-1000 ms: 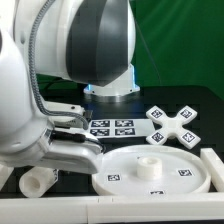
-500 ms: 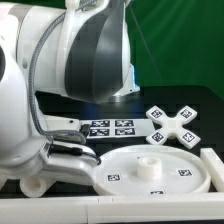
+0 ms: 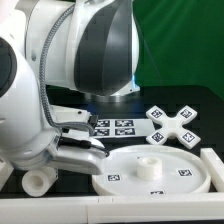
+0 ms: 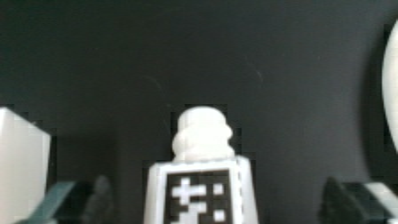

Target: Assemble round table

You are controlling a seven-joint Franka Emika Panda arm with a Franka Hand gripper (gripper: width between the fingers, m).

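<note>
The short white cylinder leg [image 4: 203, 150] lies on the black table, its tag facing the wrist camera. My gripper [image 4: 210, 205] straddles it. Dark fingers [image 4: 75, 200] stand on either side with a gap to the leg, so it is open and touches nothing. In the exterior view the leg [image 3: 38, 180] lies at the front on the exterior view's left, under the arm's hand. The large rimmed round disc [image 3: 150, 168] with its central hub lies to the leg's right. The cross-shaped base [image 3: 172, 124] lies behind the disc.
The marker board [image 3: 113, 128] lies flat behind the disc, beside the arm's base. A white bar [image 3: 211, 162] stands at the disc's right side. The arm's bulky links fill the exterior view's left half. A green backdrop closes the back.
The arm's upper links have shifted in the exterior view and the hand has settled low over the leg. The leg has shifted slightly to the exterior view's right; the disc and cross base have not moved.
</note>
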